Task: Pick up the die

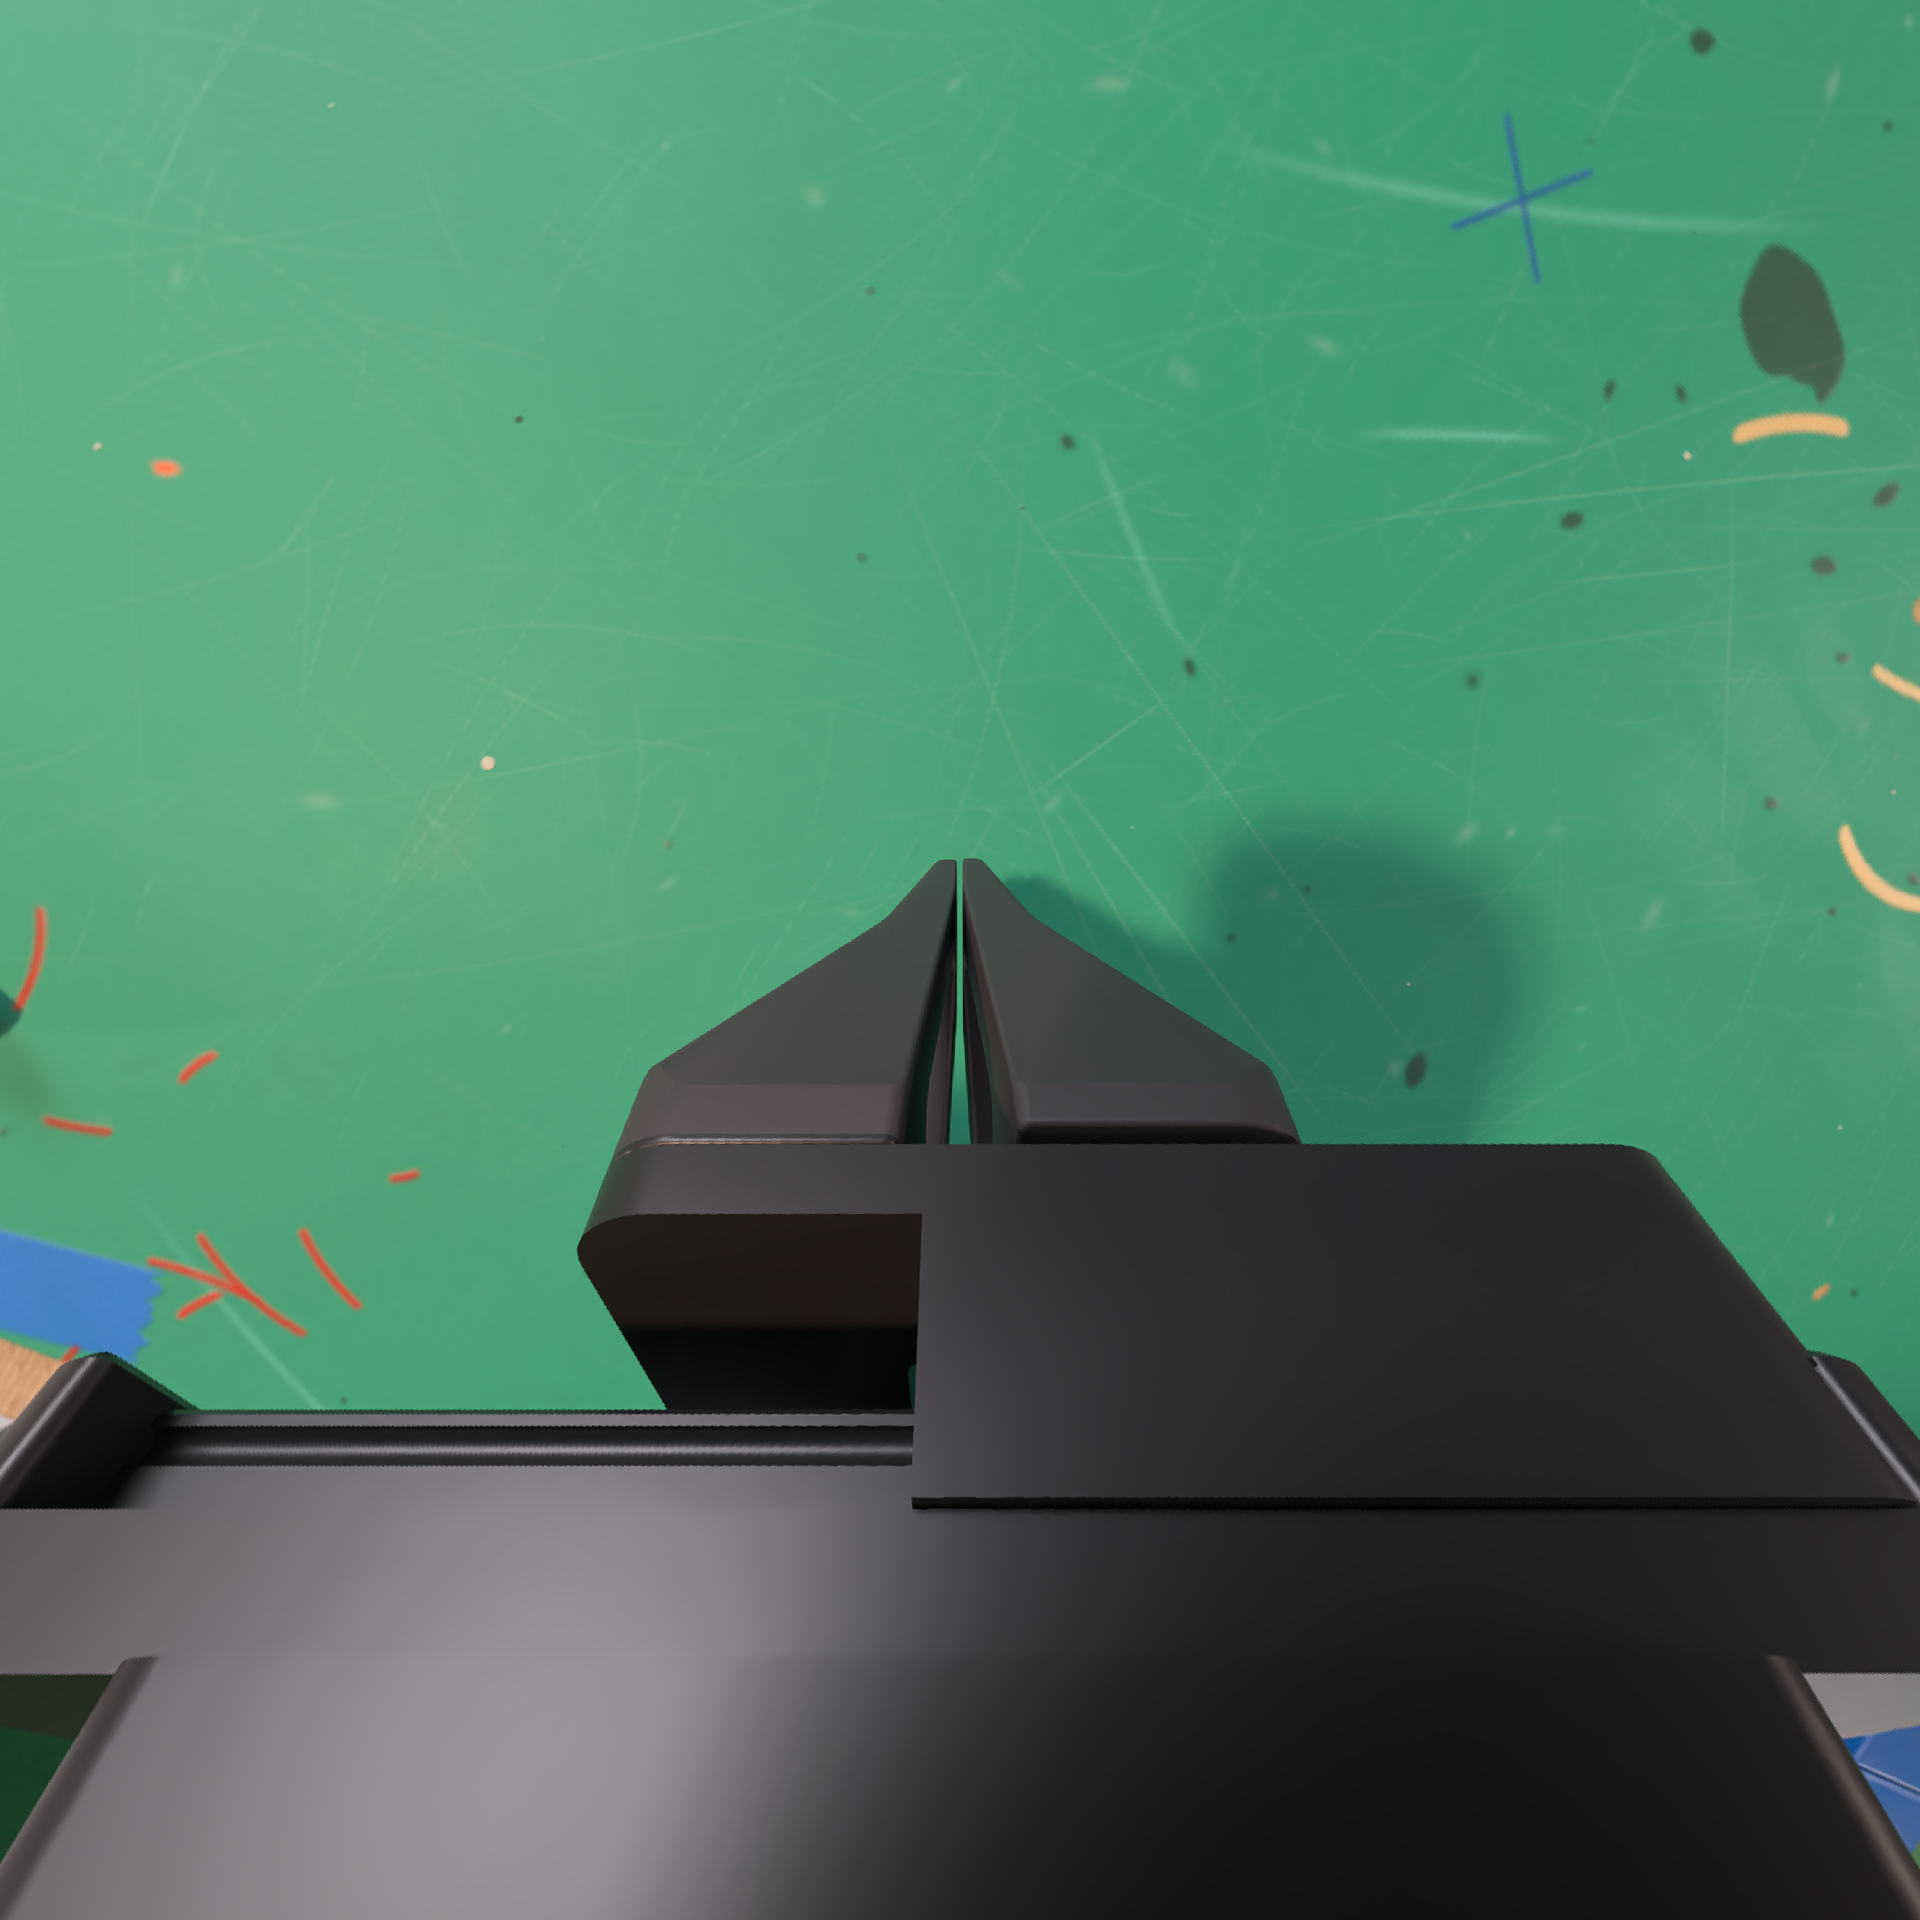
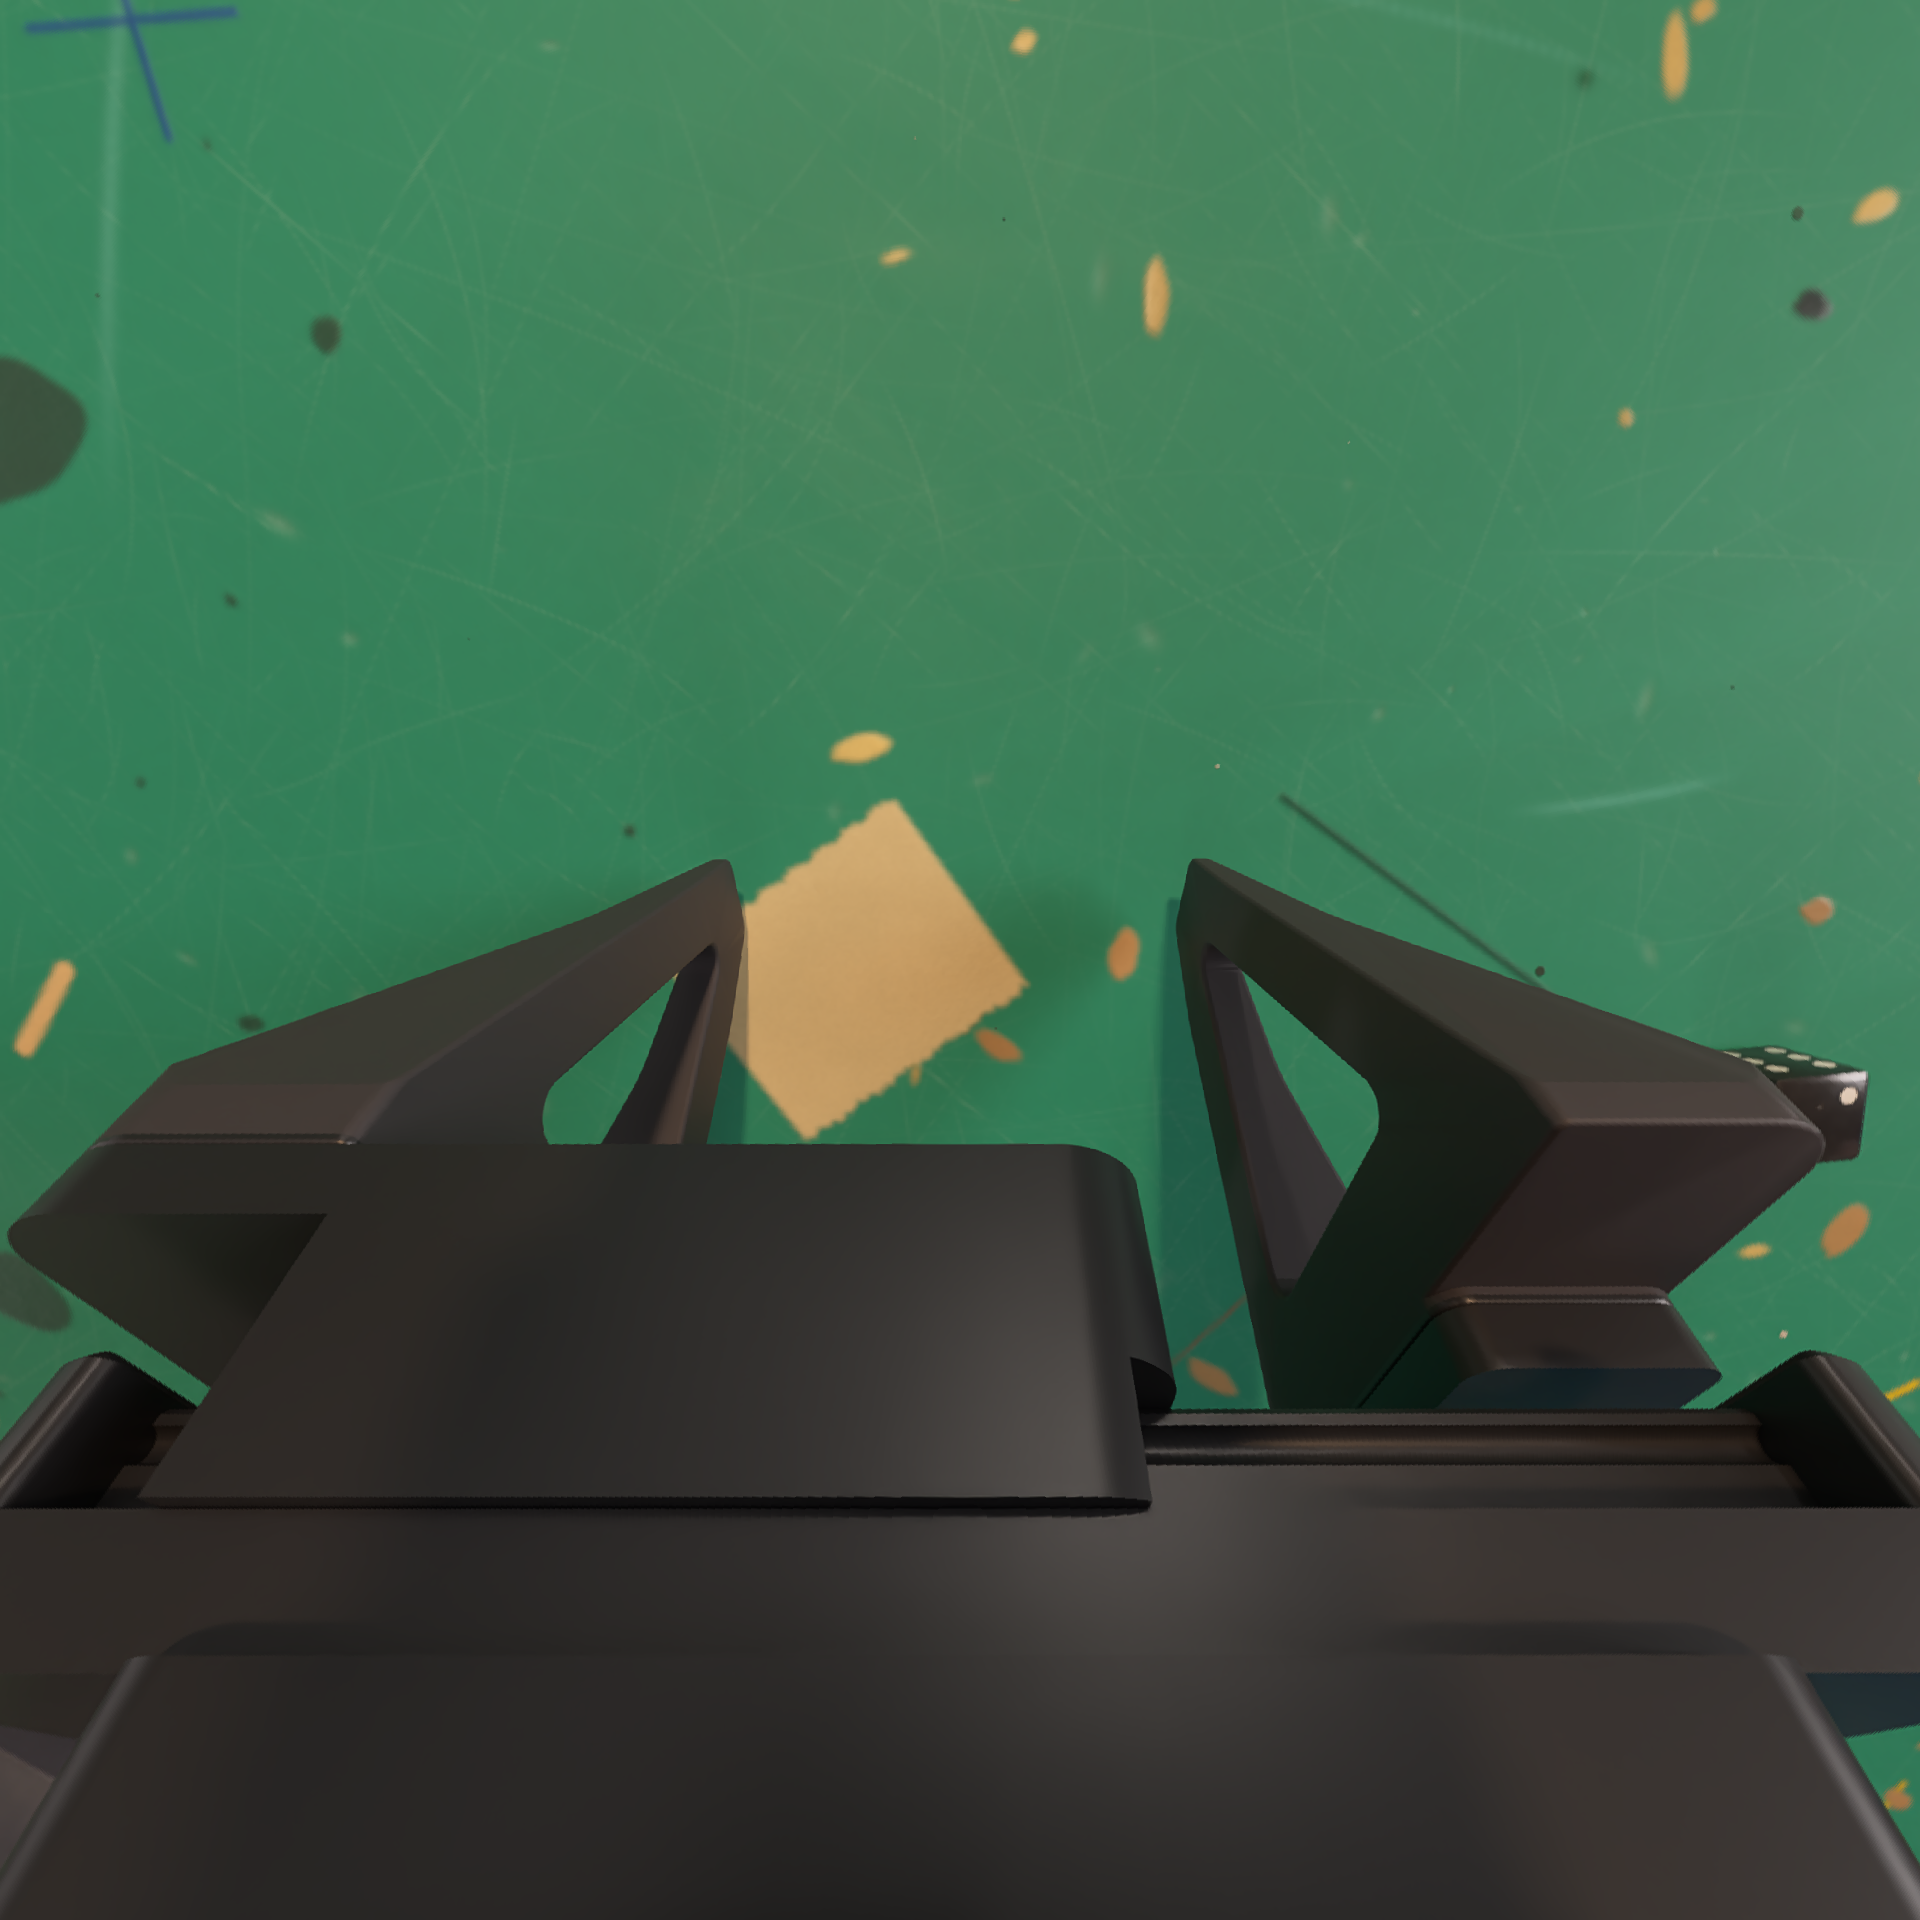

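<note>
In the right wrist view a small black die (image 2: 1820, 1101) with white pips lies on the green mat, at the right edge, mostly hidden behind my right finger's outer side. My right gripper (image 2: 961, 894) is open and empty, with its fingers wide apart above the mat; the die sits outside the fingers, to the right and nearer than the tips. In the left wrist view my left gripper (image 1: 958, 868) is shut with its fingertips together and holds nothing. The die does not show in the left wrist view.
The green mat (image 2: 935, 468) is scratched and speckled with paint marks. A tan square of tape (image 2: 873, 966) lies flat between my right fingers. A blue tape strip (image 1: 62, 1288) lies at the lower left of the left wrist view, and a blue cross mark (image 1: 1522, 197) at its upper right.
</note>
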